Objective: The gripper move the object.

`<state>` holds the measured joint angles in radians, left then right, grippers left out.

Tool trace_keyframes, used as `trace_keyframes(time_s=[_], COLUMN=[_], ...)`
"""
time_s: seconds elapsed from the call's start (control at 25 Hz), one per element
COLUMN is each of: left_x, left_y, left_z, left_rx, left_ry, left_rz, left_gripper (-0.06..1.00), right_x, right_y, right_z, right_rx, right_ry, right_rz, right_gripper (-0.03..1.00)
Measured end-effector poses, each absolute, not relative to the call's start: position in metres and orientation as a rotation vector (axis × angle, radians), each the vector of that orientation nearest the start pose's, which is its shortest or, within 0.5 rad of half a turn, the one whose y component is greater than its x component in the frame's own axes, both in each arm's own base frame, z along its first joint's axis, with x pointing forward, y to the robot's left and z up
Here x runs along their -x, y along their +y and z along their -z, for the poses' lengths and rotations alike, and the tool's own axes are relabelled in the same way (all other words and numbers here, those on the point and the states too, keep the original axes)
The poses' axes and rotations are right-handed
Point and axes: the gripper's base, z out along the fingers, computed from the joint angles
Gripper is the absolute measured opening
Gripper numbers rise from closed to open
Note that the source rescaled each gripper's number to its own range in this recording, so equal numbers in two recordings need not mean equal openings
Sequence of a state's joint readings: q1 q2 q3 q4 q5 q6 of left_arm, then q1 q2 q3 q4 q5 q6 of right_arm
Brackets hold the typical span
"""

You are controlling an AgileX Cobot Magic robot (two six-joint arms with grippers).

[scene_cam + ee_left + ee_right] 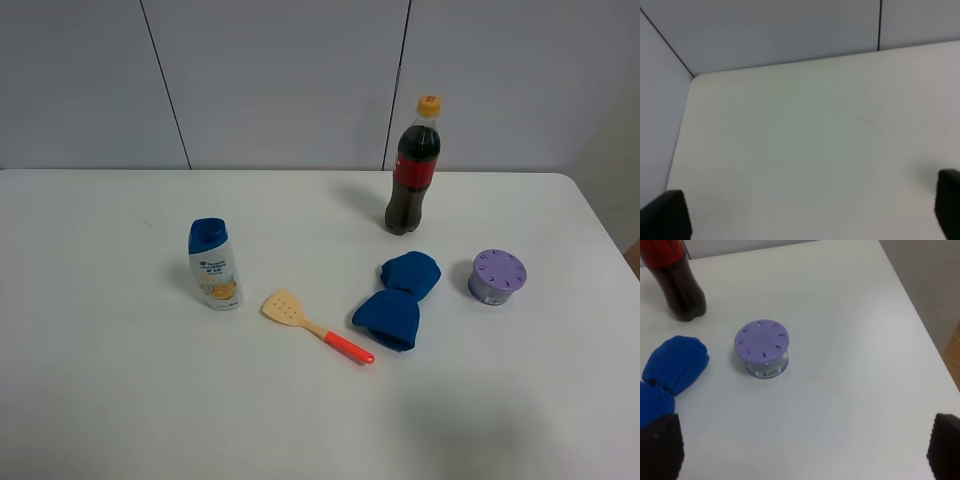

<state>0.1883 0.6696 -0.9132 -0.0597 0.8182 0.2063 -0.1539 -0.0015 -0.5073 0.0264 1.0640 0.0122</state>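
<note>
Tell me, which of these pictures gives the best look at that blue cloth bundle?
The exterior high view: the blue cloth bundle lies whole there, both lumps and the pinched middle visible, between the spatula and the purple container. The right wrist view cuts part of it off at the picture's edge. The left wrist view shows only bare table.

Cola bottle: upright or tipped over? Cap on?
Upright. The cola bottle stands on its base on the table, orange cap on top, behind the blue cloth bundle.
</note>
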Motion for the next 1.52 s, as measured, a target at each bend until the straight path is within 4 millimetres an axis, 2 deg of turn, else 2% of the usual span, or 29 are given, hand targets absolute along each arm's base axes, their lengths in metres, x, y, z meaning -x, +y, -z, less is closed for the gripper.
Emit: trace_keyframes(time_s=[0.16,0.32,0.64,0.8,1.04,1.52], left_x=[-0.062,-0.026,0.013,0.017,0.006,0.005], left_y=[0.007,0.003,-0.007,-0.009,-0.008,-0.008], left_z=[-0.369,-0.350,-0.319,-0.307,-0.282,-0.280], left_rx=[0.042,0.038,0.035,0.035,0.041,0.053], left_ry=[2.008,1.937,1.878,1.918,2.017,2.023], left_rz=[-0.148,-0.186,-0.164,-0.141,-0.117,-0.105], left_gripper=[1.00,1.00,1.00,1.00,1.00,1.00], right_x=[0.006,0.006,0.006,0.006,0.006,0.006], right_y=[0.003,0.003,0.003,0.003,0.003,0.003], right_z=[-0.279,-0.279,-0.279,-0.279,-0.279,-0.279], right_rx=[-0.168,-0.168,-0.168,-0.168,-0.168,-0.168], right_ry=[2.032,2.032,2.032,2.032,2.032,2.032], right_rz=[0.057,0.057,0.057,0.057,0.057,0.057], right_gripper=[1.00,1.00,1.00,1.00,1.00,1.00])
